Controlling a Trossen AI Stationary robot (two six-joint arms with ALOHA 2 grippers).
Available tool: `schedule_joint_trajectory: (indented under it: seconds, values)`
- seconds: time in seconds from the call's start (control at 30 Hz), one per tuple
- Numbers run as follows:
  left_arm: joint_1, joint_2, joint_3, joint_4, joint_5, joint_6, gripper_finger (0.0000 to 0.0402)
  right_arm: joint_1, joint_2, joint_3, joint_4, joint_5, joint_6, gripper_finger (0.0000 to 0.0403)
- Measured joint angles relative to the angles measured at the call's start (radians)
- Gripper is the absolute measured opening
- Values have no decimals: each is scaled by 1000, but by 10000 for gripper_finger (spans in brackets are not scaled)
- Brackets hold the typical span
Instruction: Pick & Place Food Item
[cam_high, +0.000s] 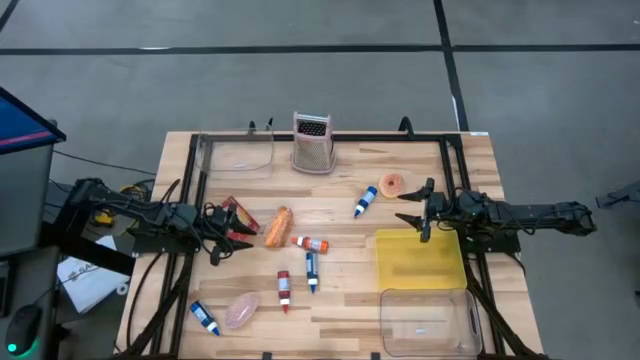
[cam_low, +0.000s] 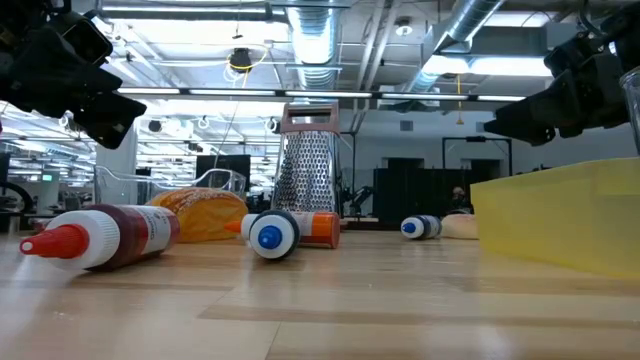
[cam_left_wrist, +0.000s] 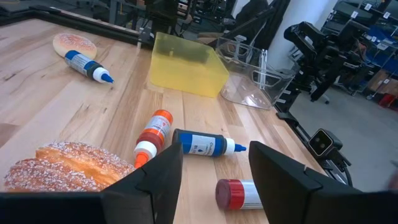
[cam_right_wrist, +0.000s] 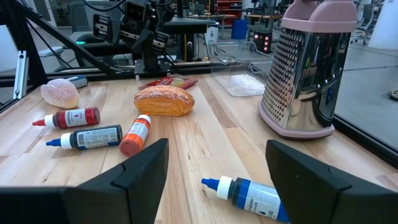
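A sugared orange bread roll (cam_high: 278, 227) lies on its side near the table's middle; it also shows as the roll (cam_left_wrist: 68, 165) and the roll (cam_right_wrist: 164, 100). My left gripper (cam_high: 226, 243) hangs open just to the left of it, touching nothing; in the left wrist view the gripper (cam_left_wrist: 214, 180) has the roll beside one finger. A pink pastry (cam_high: 240, 311) lies near the near edge, and a frosted donut (cam_high: 392, 184) rests right of centre. My right gripper (cam_high: 421, 214) is open beside the donut, above the far edge of the yellow bin (cam_high: 420, 258).
Several small bottles lie about, among them a blue-capped one (cam_high: 365, 200), an orange one (cam_high: 311, 243) and a red one (cam_high: 284, 290). A pink grater (cam_high: 313, 143) and a clear tub (cam_high: 238, 156) stand at the far edge. A second clear tub (cam_high: 425, 320) sits near right. A red packet (cam_high: 240, 213) lies by the left gripper.
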Motion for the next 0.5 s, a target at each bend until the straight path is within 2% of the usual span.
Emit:
schedule_joint_trajectory:
  seconds: [0.17, 0.3, 0.5]
  values:
    - [0, 0, 0, 3, -1, 2, 182, 0, 0, 0, 0, 0, 0, 260]
    - [0, 0, 0, 71, -7, 56, 182, 0, 0, 0, 0, 0, 0, 260]
    - [0, 0, 0, 116, -7, 53, 182, 0, 0, 0, 0, 0, 0, 260]
